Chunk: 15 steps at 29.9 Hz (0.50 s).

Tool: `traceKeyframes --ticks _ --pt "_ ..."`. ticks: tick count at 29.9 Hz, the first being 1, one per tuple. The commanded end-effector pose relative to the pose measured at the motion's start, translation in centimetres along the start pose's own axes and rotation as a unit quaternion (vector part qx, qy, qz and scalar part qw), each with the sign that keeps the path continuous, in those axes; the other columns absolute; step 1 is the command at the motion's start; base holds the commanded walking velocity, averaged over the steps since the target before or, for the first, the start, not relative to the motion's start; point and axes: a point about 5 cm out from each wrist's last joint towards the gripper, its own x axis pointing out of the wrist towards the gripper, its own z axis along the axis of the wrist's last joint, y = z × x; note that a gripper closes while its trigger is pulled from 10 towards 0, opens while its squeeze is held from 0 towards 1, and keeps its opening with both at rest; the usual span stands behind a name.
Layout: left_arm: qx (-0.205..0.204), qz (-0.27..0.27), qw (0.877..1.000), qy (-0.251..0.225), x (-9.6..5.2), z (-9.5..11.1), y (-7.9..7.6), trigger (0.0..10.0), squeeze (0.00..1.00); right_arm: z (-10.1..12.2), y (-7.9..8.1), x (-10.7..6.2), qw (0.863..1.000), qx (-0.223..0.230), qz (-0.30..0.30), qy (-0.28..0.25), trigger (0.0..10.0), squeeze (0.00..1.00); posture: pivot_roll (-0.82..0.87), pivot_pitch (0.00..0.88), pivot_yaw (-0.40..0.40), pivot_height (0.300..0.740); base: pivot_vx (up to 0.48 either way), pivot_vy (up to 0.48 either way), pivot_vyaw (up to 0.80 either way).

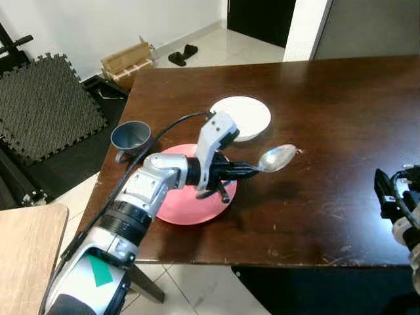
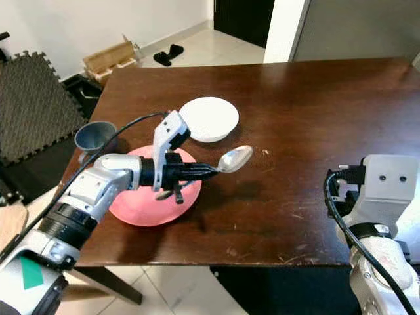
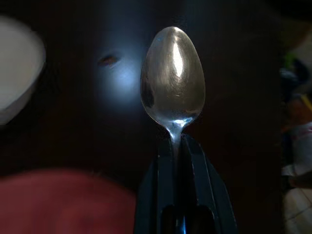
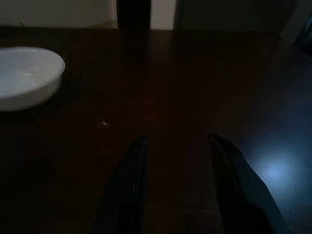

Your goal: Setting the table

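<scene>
Spoon: the spoon [image 1: 277,157] sits centre of the frame, above the dark counter [image 1: 328,131], just right of the pink plate [image 1: 190,203].
Left gripper: the left gripper [image 1: 246,170] is clamped narrow on the spoon's handle, bowl pointing away.
Right gripper: the right gripper [image 4: 178,161], at lower right, hangs idle with fingers apart and nothing between them.
Handling: probably light, stiff metal, smooth and likely to slip or twist; the grip near the neck looks best for control.
Nearby: white bowl [image 1: 241,117] upper centre; grey cup [image 1: 130,136] at left counter edge.
Hidden: the handle is buried between the fingers; its length cannot be told.
</scene>
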Motion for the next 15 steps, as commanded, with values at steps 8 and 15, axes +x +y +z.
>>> traceKeyframes --ticks 8,15 --pt "0.03 0.064 0.993 0.09 -3.7 -1.8 2.9 10.0 0.0 0.3 3.7 0.1 0.998 0.026 0.061 0.0 10.0 0.0 0.0 0.294 0.177 0.74 0.0 0.0 0.0" --pt "-0.031 0.194 0.964 0.178 -6.6 -4.7 5.6 10.0 0.0 -0.1 4.3 -0.3 0.997 0.037 0.06 0.008 10.0 0.0 0.01 0.29 0.196 0.74 0.0 0.0 0.0"
